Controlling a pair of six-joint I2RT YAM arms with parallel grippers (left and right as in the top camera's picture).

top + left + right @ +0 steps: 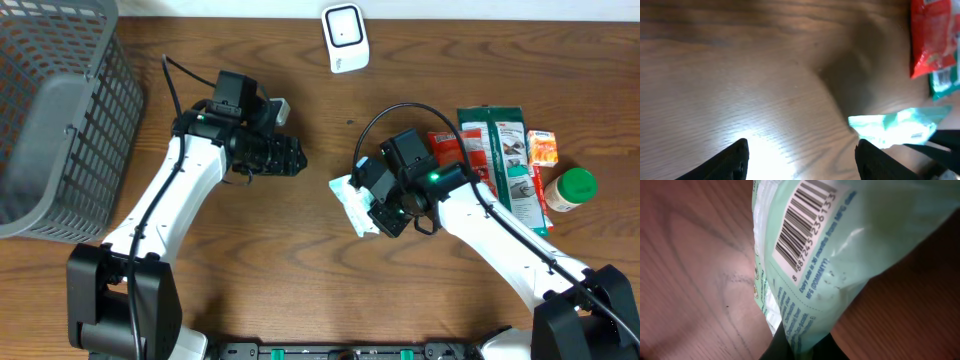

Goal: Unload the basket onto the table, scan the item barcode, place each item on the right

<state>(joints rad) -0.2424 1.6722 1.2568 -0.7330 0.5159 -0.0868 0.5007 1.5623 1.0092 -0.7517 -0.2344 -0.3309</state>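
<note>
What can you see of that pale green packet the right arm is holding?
The pale green, glossy plastic packet looks soft and crinkled. A white label with a black barcode and digits faces the right wrist camera, with small printed text below. The right end effector is shut on one edge, holding it over the brown wooden table.

Brown wood-grain bench (300,260), grey mesh basket (50,120) at left edge, white scanner (345,37) at top centre, at right red packet (445,148), green packet (505,160), small orange packet (541,147), green-lidded jar (572,189), close together.
</note>
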